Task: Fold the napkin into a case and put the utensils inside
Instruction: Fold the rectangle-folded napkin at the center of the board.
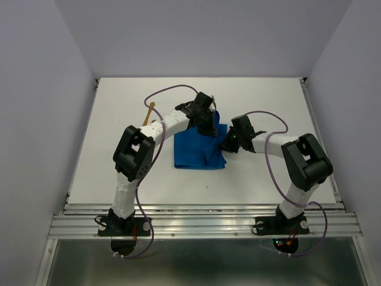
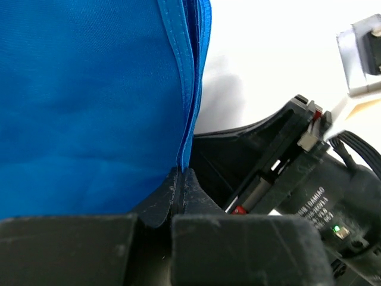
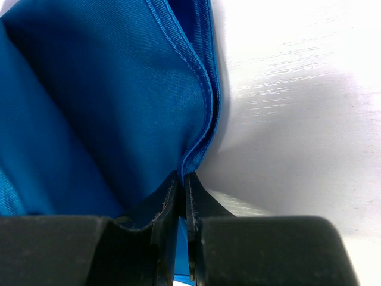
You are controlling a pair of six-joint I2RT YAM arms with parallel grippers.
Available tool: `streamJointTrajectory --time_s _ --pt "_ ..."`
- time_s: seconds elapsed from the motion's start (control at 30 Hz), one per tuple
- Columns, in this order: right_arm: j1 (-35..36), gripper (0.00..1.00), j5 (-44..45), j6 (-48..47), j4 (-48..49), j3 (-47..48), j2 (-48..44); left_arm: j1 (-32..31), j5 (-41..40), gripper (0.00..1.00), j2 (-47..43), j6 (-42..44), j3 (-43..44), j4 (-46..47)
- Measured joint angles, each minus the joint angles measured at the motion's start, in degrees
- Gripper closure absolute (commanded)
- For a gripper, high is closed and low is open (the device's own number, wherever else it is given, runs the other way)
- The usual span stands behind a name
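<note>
Left jaws: clenched on the napkin (image 1: 196, 152), the two pads pressed together with stacked hemmed layers of blue cloth pinched between them; in the left wrist view the hem (image 2: 189, 71) runs straight away from the pinch.
Right jaws: also clenched on the napkin, holding a hemmed edge (image 3: 205, 89) that curves up out of the pinch; a sliver of blue shows between the pads.
Jaws to each other: near one another on the same right-hand edge of the cloth, the left jaws at its far corner, the right jaws closer to the arm bases. From the left wrist camera, the black wrist housing (image 2: 280, 179) of the right arm sits just right of the left jaws, a green light (image 2: 337, 229) lit on it.
Napkin: bright blue, folded into a rough rectangle. Most of it spreads on the worktop (image 1: 268, 101) leftward and base-ward of both jaws. Its gripped edge looks bunched and slightly lifted.
Utensil (image 1: 149, 112): one slim golden-orange piece lying on the worktop, well apart from the left jaws, to their left beyond the left arm (image 1: 172, 122), which hides its lower end. Too small to tell its type.
Right arm (image 1: 274, 143): reaches in from the right, low over the worktop.
Cables: a purple cable (image 1: 172, 89) loops above the left arm.
</note>
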Motion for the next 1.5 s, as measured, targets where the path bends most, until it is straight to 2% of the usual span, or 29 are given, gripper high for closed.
streamJointTrajectory --time_s 0.7,1.07,1.13,1.23,1.27,1.3,1.5 --pt "0.2 0.87 0.0 0.5 0.3 -0.1 0.1 -0.3 4.6 1.00 6.6 -3.0 2.8 2.1" --pt "0.5 0.85 -0.1 0.7 1.2 -0.1 0.5 -0.4 6.6 1.00 7.2 -3.6 2.8 3.1" --pt "0.6 0.82 0.0 0.7 1.3 -0.1 0.5 -0.4 6.9 1.00 7.2 -3.7 2.8 3.3" --pt "0.6 0.62 0.1 1.4 1.5 -0.2 0.4 -0.3 6.7 1.00 7.2 -3.6 2.8 3.1" --pt "0.6 0.53 0.5 1.4 1.8 -0.7 -0.2 -0.2 6.6 1.00 7.2 -3.6 2.8 2.8" --pt "0.6 0.49 1.3 1.3 1.6 -1.3 -1.2 -0.1 6.5 1.00 7.2 -3.6 2.8 3.0" --pt "0.8 0.48 4.1 -0.1 -0.7 -5.3 -6.8 -0.3 5.9 1.00 7.2 -2.5 2.8 2.8"
